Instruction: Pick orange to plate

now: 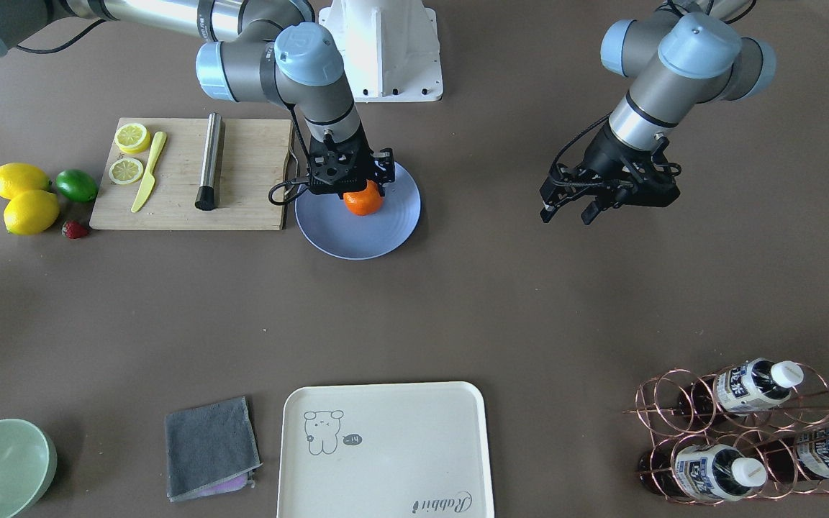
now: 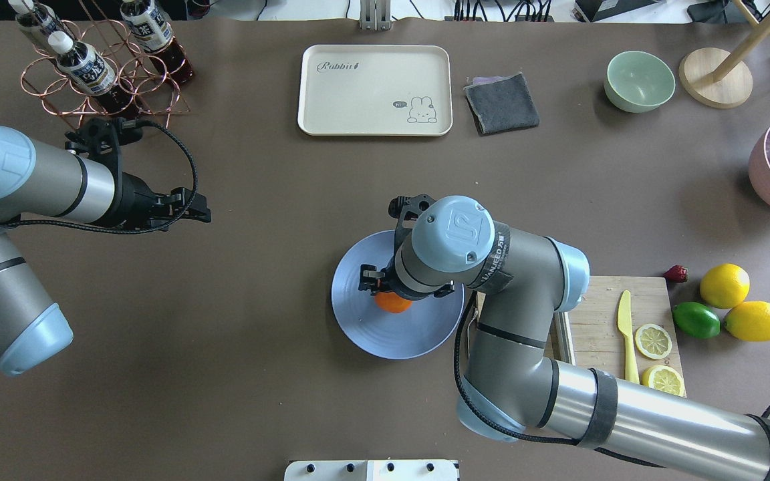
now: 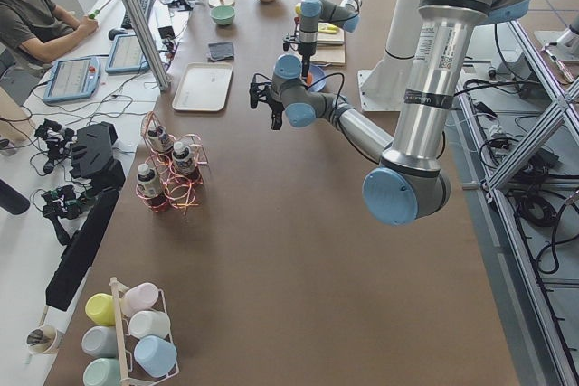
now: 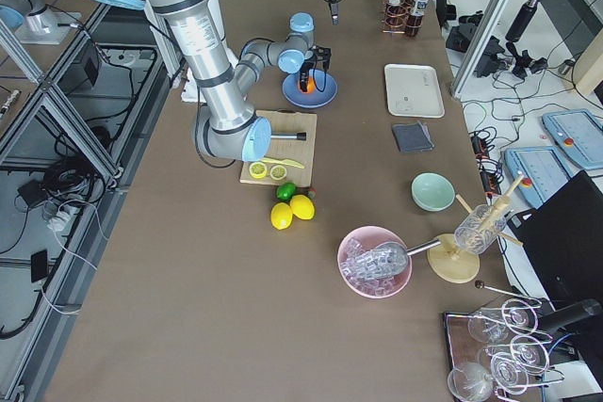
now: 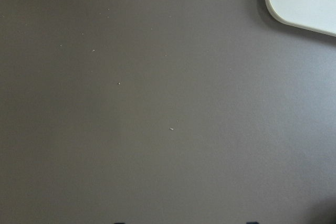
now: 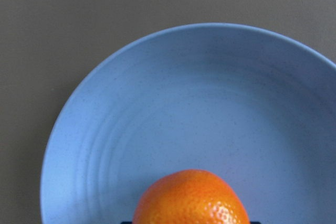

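The small, round, bright-orange mandarin-like orange (image 1: 363, 203) is at about the middle of the round, flat light-blue plate (image 1: 378, 234) with faint rings. From my screens I cannot say whether it rests on the plate or hangs just above it.

The right gripper (image 1: 357, 188) points straight down over it, with a finger on either side, so the orange lies directly beneath the gripper and between its fingers. I cannot tell whether those fingers are clamped on the fruit or slack, because the wrist view shows only dark tips at the orange's flanks. The fruit is round, so there is no long axis to mind.

I judge the placing all but done. What is left is a clean parting of the fingers and a straight lift, so the orange does not roll toward the shallow rim.

The left gripper (image 1: 567, 211) hangs well apart over the bare brown surface (image 1: 458, 309), fingers spread and empty, so the right arm is plainly the nearer.

The only writing I can read is "Rabbit" on the cream rectangular tray (image 1: 386, 460), beside a small cartoon animal.
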Robot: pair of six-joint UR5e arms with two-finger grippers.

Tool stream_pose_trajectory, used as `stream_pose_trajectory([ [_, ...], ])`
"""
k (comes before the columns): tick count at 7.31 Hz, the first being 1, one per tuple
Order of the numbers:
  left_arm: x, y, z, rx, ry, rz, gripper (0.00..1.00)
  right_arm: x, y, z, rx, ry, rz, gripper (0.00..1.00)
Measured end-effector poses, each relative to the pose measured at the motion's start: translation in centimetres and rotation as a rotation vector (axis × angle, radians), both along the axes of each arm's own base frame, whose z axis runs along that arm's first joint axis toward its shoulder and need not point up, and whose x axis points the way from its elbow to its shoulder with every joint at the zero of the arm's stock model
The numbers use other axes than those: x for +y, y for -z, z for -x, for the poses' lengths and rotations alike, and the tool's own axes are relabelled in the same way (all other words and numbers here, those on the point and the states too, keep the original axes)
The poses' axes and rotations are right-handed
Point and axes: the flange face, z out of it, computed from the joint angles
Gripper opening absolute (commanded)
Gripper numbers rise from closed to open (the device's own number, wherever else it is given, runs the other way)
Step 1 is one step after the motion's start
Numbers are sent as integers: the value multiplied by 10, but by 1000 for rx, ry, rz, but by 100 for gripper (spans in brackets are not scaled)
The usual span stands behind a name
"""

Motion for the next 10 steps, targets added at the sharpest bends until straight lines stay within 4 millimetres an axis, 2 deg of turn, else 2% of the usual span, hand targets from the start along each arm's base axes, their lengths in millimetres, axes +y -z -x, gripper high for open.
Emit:
stream_pose_trajectory([
  [3, 0, 0, 1, -2, 4, 1, 85, 2, 1, -1, -9, 4, -7, 100],
  [4, -1, -4, 3, -14, 5, 6, 85, -9, -1, -19, -18, -3, -3, 100],
  [5, -8, -16, 13, -66, -7, -3, 85, -39, -12, -65, -29, -3, 0, 100],
  [6, -23, -36, 42, -152, -45, -40, 85, -81, -37, -135, -36, 17, -14, 100],
  [7, -45, -64, 96, -226, -101, -80, 85, -117, -76, -212, -27, 47, -50, 100],
  [8, -66, -99, 163, -259, -155, -113, 86, -143, -124, -286, 1, 86, -108, 100],
  [9, -82, -142, 236, -253, -201, -137, 91, -161, -180, -360, 46, 133, -171, 100],
  [10, -85, -194, 303, -229, -233, -156, 94, -168, -238, -433, 91, 183, -222, 100],
])
